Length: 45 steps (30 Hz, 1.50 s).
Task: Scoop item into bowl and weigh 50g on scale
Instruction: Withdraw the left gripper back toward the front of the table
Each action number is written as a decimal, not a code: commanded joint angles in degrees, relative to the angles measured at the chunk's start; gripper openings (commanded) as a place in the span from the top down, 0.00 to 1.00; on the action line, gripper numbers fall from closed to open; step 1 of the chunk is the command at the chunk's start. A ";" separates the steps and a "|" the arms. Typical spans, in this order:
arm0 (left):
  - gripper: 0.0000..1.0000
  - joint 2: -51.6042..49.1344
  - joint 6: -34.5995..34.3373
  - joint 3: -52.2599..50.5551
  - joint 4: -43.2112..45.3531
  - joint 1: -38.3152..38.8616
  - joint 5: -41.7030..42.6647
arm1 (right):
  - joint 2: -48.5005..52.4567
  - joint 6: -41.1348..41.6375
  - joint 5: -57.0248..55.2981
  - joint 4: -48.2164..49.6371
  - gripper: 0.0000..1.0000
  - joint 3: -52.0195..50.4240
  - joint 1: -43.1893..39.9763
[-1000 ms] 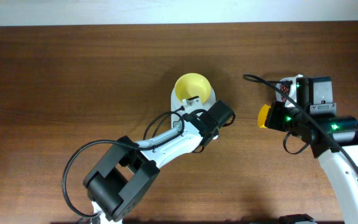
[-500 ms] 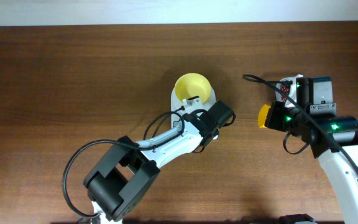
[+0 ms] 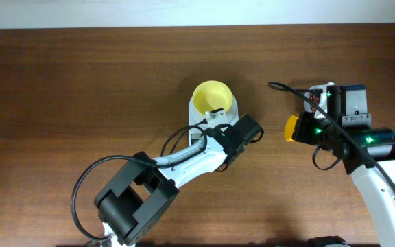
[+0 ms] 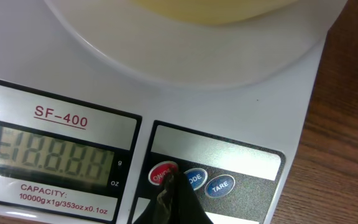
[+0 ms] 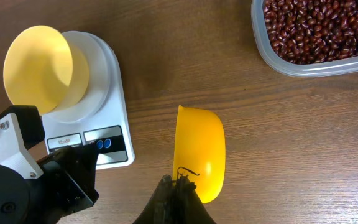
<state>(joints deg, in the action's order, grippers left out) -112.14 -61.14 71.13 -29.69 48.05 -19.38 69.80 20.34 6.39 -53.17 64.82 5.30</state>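
A: Compared with a second ago, the left gripper [image 4: 169, 186] is found shifted a little to the right along the front of the scale [image 4: 241, 112]. The right gripper [image 5: 176, 186] and the bowl [image 5: 39, 65] are found where they were.

B: How is the left gripper held?

A: Its fingers [image 4: 182, 205] are pressed together into one dark tip, and that tip is set on the red button [image 4: 162, 175]. Two blue buttons [image 4: 194, 178] are seen just beside it, to the right.

B: What is seen beyond the buttons?

A: To their left, the grey display [image 4: 55, 158] is filled with a row of eights. Farther back, the bowl is seated on the round white platform [image 4: 166, 62] of the scale. Only its pale-yellow underside is caught at the top of the left wrist view.

B: What is noted on the right side?

A: The right gripper is closed on the near end of the yellow scoop [image 5: 199, 152]. The scoop is held over the table [image 5: 278, 137], between the scale and the clear container [image 5: 328, 70].

B: Where are the beans found?

A: The beans [image 5: 319, 28] are heaped in the container, at the far right corner of the right wrist view, well apart from the bowl.
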 commanded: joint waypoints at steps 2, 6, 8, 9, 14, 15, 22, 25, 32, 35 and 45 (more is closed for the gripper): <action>1.00 4.85 2.10 -0.15 -1.55 0.07 -0.13 | 0.04 -0.61 -1.09 -0.02 0.96 1.09 0.31; 0.56 12.31 16.76 -0.15 -4.61 -0.22 -0.13 | 0.07 -0.61 -1.09 0.00 0.96 1.09 0.31; 0.12 13.97 24.46 -0.15 -5.86 -0.22 0.83 | 0.07 -0.63 -1.09 0.02 0.96 1.09 0.31; 0.01 14.47 25.46 -0.15 -6.40 -0.22 0.92 | 0.07 -0.63 -1.09 0.02 0.96 1.09 0.31; 0.01 15.10 37.68 -0.15 -8.68 -0.35 1.60 | 0.07 -0.63 -1.09 0.02 0.96 1.09 0.31; 0.01 15.15 39.85 -0.15 -9.38 -0.44 1.88 | 0.07 -0.63 -1.09 0.02 0.96 1.09 0.31; 0.01 17.11 55.25 -0.15 -11.06 -5.40 15.32 | 0.07 -0.63 -1.09 0.02 0.96 1.09 0.31; 0.01 21.66 55.28 -0.15 -12.02 -9.33 15.32 | 0.07 -0.63 -1.07 0.00 0.96 1.09 0.31; 0.01 26.97 59.49 -0.17 -14.14 -13.07 15.34 | 0.07 -0.63 -1.07 -0.24 0.96 1.09 0.31; 0.01 26.97 59.49 -0.17 -14.14 -13.07 15.34 | 0.07 -0.63 -1.07 -0.42 0.96 1.09 0.31; 0.01 26.97 59.52 -0.17 -14.12 -13.07 15.21 | 0.07 -0.59 -0.46 -2.82 0.96 1.09 0.31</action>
<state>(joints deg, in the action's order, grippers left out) -85.73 -2.57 71.13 -43.75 35.16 -4.62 69.80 20.32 6.02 -55.86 64.82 5.30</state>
